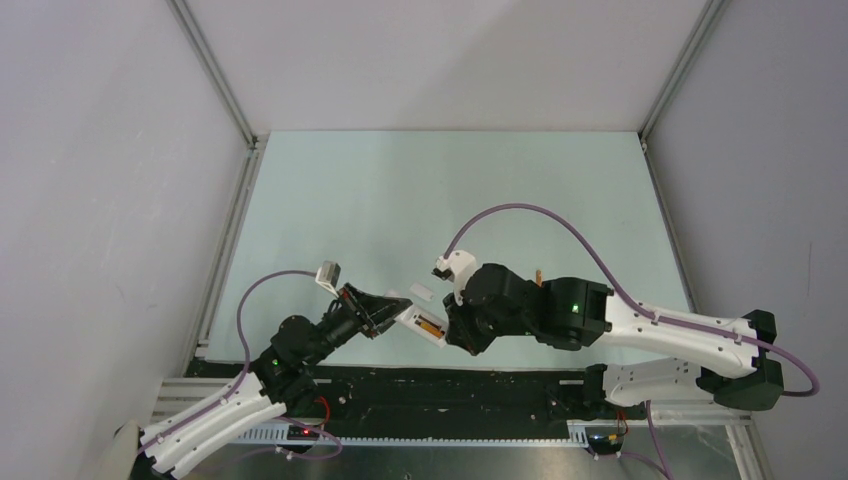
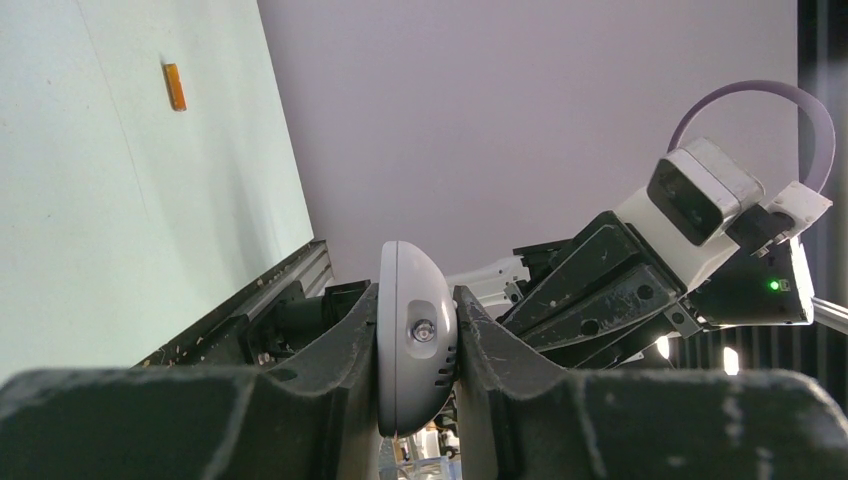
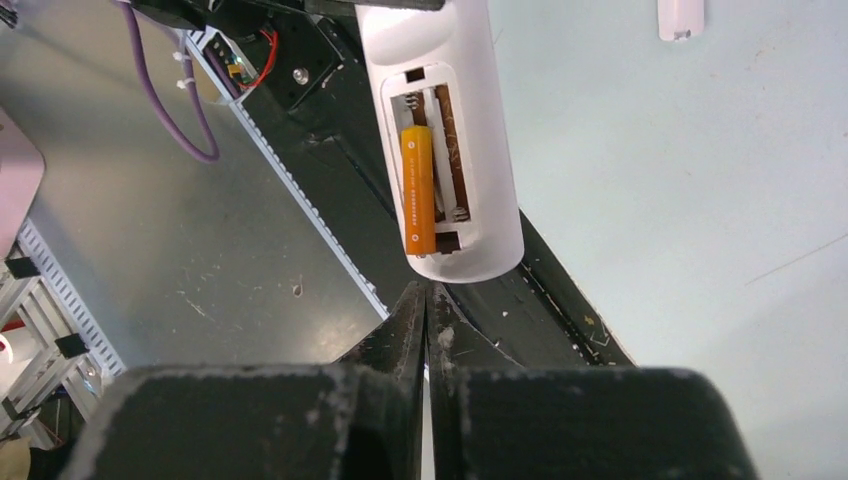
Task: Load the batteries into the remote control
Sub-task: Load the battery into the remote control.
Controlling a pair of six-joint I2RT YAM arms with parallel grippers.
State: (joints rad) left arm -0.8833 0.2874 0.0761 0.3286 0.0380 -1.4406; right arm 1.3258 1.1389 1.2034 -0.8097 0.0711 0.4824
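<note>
Light was bright & even on all 3 cams, shadows soft. Right wrist cam: right gripper fingers (image 3: 398, 350) were blurry up close, remote control (image 3: 490, 130) sharp w/ mild glare.

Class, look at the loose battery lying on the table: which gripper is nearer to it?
Right. The right gripper, shut, sits at the remote control's end, the loose battery lying just beside that arm; the left gripper, clamping the remote control, is farther away.

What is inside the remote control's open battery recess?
One orange battery lies only partly in one slot of the remote control; the neighbouring slot is empty, its floor bare. Whatever lies beneath the battery is covered.
</note>
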